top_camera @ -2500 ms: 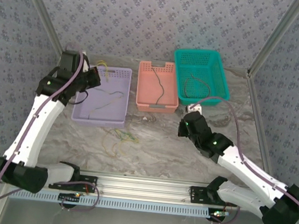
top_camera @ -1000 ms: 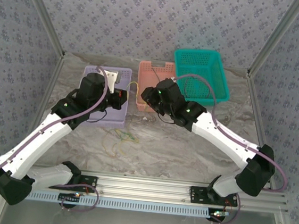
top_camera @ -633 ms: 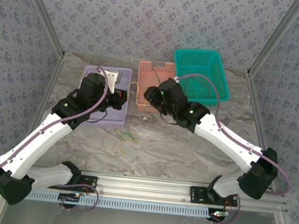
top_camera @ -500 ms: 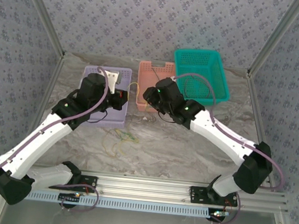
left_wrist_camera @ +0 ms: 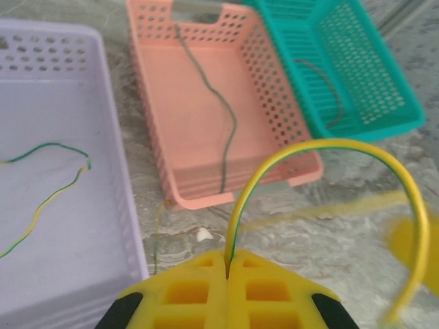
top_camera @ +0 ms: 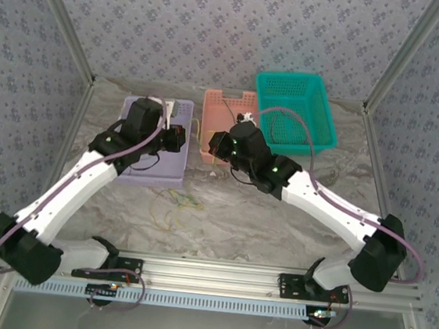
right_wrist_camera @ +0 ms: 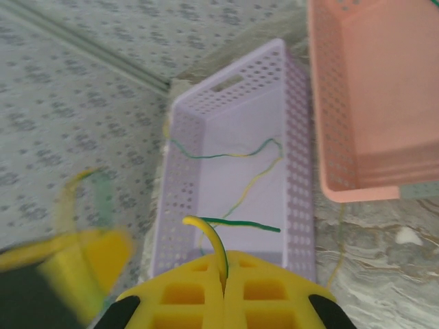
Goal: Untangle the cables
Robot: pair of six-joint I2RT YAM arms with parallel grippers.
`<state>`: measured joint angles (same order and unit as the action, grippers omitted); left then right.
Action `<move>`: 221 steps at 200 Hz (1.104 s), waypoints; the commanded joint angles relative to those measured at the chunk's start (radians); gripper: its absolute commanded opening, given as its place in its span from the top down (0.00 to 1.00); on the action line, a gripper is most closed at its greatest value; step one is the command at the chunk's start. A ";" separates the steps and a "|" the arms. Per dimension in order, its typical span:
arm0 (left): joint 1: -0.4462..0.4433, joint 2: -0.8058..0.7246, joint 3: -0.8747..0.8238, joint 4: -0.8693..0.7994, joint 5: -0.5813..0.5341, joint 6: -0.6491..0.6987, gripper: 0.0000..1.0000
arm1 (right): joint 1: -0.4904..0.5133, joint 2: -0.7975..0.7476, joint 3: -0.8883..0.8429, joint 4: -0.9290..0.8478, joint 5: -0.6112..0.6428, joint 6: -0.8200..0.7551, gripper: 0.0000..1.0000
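Both claws are fully closed on one thin yellow-and-green wire (left_wrist_camera: 329, 144). In the left wrist view the left gripper (left_wrist_camera: 227, 259) pinches it at the bottom centre of the frame. From there the wire arches up and over to the right edge, ending at a blurred yellow shape that is probably the other claw. In the right wrist view the right gripper (right_wrist_camera: 223, 264) nips a short curl of the same colours at the bottom centre.

From above, the two claws sit close together in the middle of the frame. They hang over the gap between the perforated lilac plastic basket (right_wrist_camera: 300, 157) and the salmon-pink plastic basket (left_wrist_camera: 178, 116).

The lilac basket already holds a loose yellow-and-green strand (left_wrist_camera: 48, 200). A dark wire (left_wrist_camera: 223, 113) lies in the pink one and a reddish wire (left_wrist_camera: 336, 103) in the teal plastic basket (left_wrist_camera: 357, 62). That suggests the sorting goes by colour, so the held wire likely belongs in the lilac basket.

- Draw the claws apart slowly and evenly, so the arch flattens without snapping out of either pinch
- Keep the wire high enough to clear the basket rims
- Let go with one claw first, so the free end drops inside the lilac walls, then release the other

A small knot of yellow-green wires (top_camera: 178, 201) lies on the marbled table below centre in the overhead view, and a trailing end could snag it
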<state>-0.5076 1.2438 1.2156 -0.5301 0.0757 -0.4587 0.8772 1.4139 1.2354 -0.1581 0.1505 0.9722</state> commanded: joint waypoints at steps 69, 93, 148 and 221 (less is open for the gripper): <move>-0.022 0.273 0.121 -0.065 0.099 -0.072 1.00 | 0.094 -0.245 -0.053 0.222 0.088 -0.334 1.00; -0.073 0.262 0.054 -0.022 0.112 -0.112 1.00 | 0.088 -0.248 -0.002 0.268 0.093 -0.437 1.00; -0.144 0.210 -0.116 0.161 0.230 -0.225 1.00 | -0.019 -0.273 0.006 0.434 0.020 -0.496 1.00; -0.361 -0.006 -0.350 0.436 0.228 -0.143 1.00 | -0.352 -0.195 0.192 0.268 -0.001 -0.288 1.00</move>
<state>-0.8139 1.3102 0.9627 -0.1688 0.3286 -0.6437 0.6399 1.2064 1.3472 0.1089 0.1543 0.5659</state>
